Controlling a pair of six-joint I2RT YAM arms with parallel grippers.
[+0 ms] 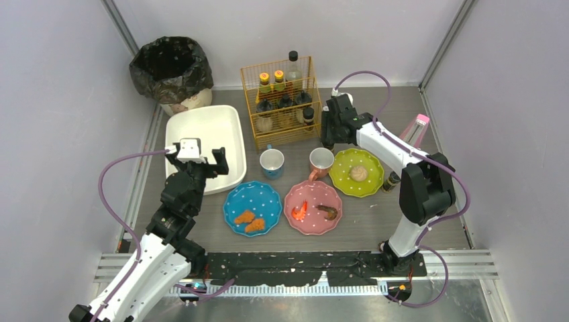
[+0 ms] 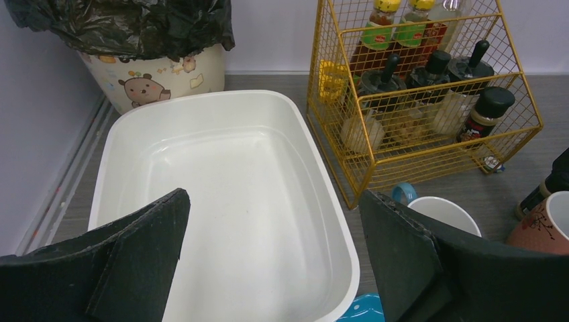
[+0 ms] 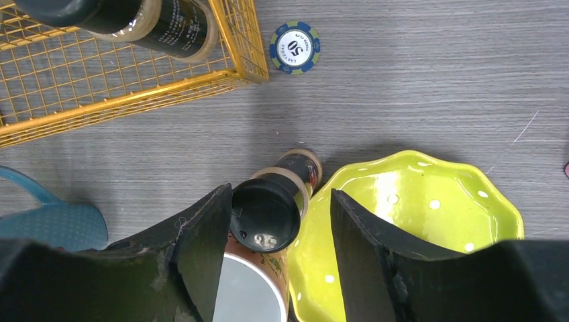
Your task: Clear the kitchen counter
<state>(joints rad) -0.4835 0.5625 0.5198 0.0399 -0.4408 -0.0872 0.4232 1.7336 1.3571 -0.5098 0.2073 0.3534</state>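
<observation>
The kitchen counter [image 1: 368, 220] fills the middle of the overhead view, bearing a yellow wire rack [image 1: 280, 100], a white tub [image 2: 221, 174] and a green plate [image 3: 416, 201]. Upper centre there, the right gripper [image 3: 278, 198] has its fingers spread either side of a small black-capped bottle [image 3: 265, 215] (upright beside the green plate, not clamped). The left gripper [image 2: 272, 208] gapes wide over the tub, holding nothing.

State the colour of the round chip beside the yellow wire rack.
The chip is blue and white, marked 50; clearest in the right wrist view.
</observation>
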